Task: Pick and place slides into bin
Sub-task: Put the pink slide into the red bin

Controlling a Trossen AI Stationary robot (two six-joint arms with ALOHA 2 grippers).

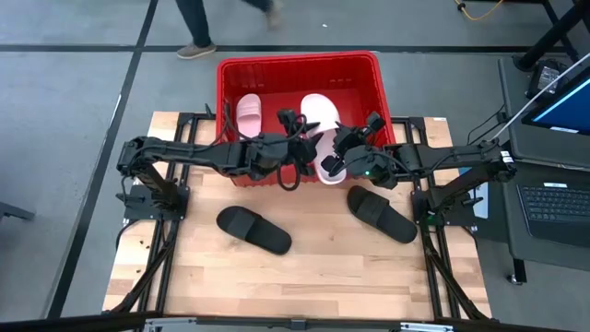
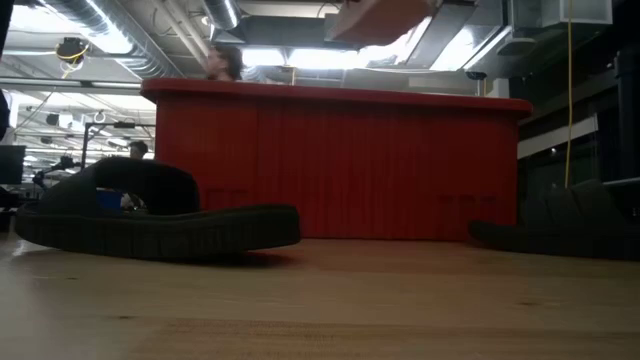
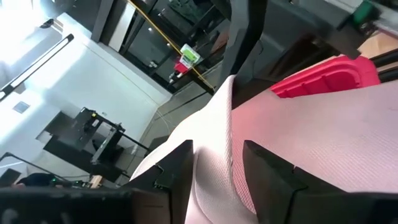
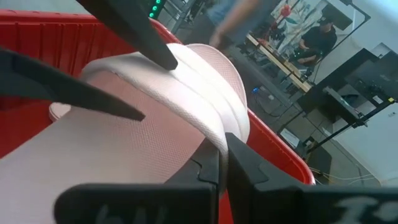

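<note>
The red bin [image 1: 298, 69] stands at the table's far middle, with one pale pink slide [image 1: 249, 112] lying inside at its left. A second pink slide [image 1: 319, 129] slants over the bin's near wall [image 1: 277, 177], held between both grippers. My left gripper [image 1: 300, 148] is shut on it from the left, my right gripper [image 1: 336, 164] from the right. Two black slides lie flat on the table in front of the bin, one at the left [image 1: 253, 230] and one at the right [image 1: 381, 214]. My left gripper holds the pink slide by its wide strap [image 3: 217, 143]. One finger [image 4: 146, 37] lies over the strap and the other [image 4: 87, 96] under it, above the footbed. The fingers come level from the table's left. The slide is tilted above the bin's near wall. My right gripper pinches the slide's side edge [image 4: 219, 134], where the strap meets the sole, between its two nearly closed fingers. The fingers come from the table's right, slanting toward the far side. The slide's heel end [image 1: 328, 171] hangs toward the near side.
The bin's right half lies under the held slide. A person's legs [image 1: 195, 28] pass beyond the bin on the floor. A laptop [image 1: 558, 198] stands off the table's right edge. Bare wood lies between the two black slides.
</note>
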